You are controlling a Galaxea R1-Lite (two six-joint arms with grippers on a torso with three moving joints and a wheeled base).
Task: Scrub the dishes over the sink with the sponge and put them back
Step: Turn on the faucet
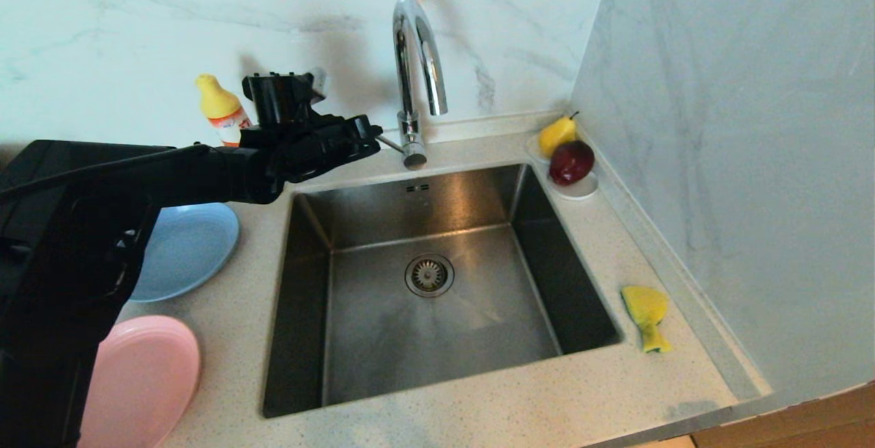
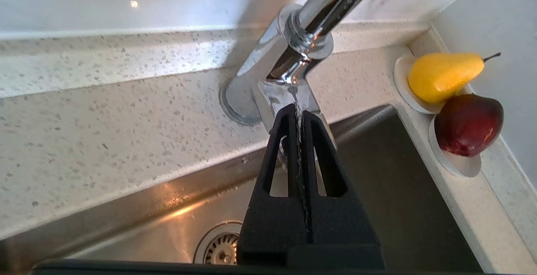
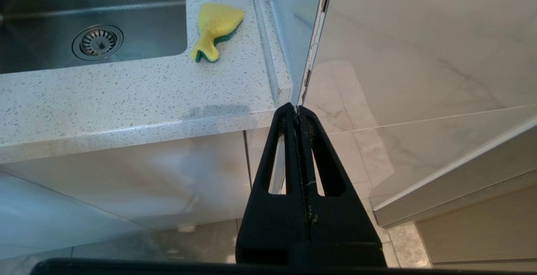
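Note:
The steel sink (image 1: 383,325) is sunk into the speckled counter, under a curved chrome tap (image 1: 413,58). My left gripper (image 1: 372,135) hangs over the sink's back left corner and is shut, holding nothing. Its tips (image 2: 297,109) are right at the tap's thin side lever; I cannot tell whether they touch it. A light-blue plate (image 1: 188,246) and a pink plate (image 1: 147,379) lie on the counter left of the sink, partly hidden by my left arm. The yellow sponge (image 1: 647,314) lies right of the sink. My right gripper (image 3: 297,109) is parked higher than the counter edge, shut and empty.
A yellow-capped bottle (image 1: 222,116) stands against the back wall behind my left wrist. Two white saucers, one with a yellow pear (image 1: 557,135) and one with a dark red fruit (image 1: 571,161), sit in the back right corner. A marble wall (image 1: 738,161) closes the right side.

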